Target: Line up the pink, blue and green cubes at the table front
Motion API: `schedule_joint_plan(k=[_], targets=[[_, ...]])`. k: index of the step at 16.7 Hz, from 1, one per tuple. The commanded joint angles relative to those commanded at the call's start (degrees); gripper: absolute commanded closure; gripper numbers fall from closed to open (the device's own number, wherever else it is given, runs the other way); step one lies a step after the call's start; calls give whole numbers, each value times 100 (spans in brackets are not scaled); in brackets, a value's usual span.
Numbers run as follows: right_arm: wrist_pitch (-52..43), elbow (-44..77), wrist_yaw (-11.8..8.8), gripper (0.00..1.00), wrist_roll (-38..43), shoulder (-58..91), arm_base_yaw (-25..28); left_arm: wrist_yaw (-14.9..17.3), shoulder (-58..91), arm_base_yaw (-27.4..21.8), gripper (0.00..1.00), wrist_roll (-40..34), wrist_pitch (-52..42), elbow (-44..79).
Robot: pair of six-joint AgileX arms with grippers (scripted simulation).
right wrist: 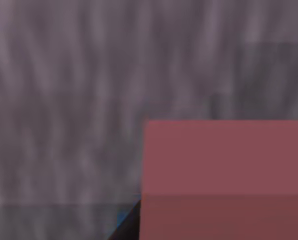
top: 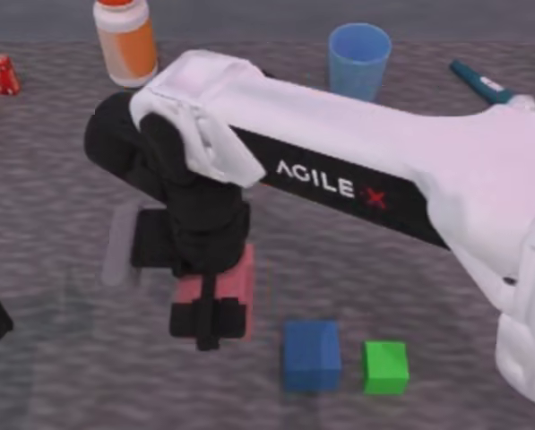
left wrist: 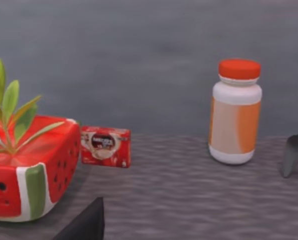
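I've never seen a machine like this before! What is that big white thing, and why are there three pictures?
It's a robot arm. One camera looks down from above; two sit on the wrists. In the top view the right arm reaches across the table, and its right gripper is around the pink cube. The blue cube and green cube already stand side by side at the front. The left wrist view shows an orange-capped bottle, a small red box and a watermelon-shaped planter.

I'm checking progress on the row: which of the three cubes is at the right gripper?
The pink cube, the largest, sits under the right gripper. The blue cube and green cube stand free to its right.
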Motion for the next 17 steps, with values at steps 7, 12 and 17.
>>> schedule_joint_plan(k=[7, 12, 17], targets=[[-50, 111, 16, 100, 375, -22, 510, 0, 0, 0, 0, 0, 0, 0], [362, -268, 14, 100, 384, 0, 497, 0, 0, 0, 0, 0, 0, 0], [1326, -1115, 13, 100, 388, 114, 514, 0, 0, 0, 0, 0, 0, 0]])
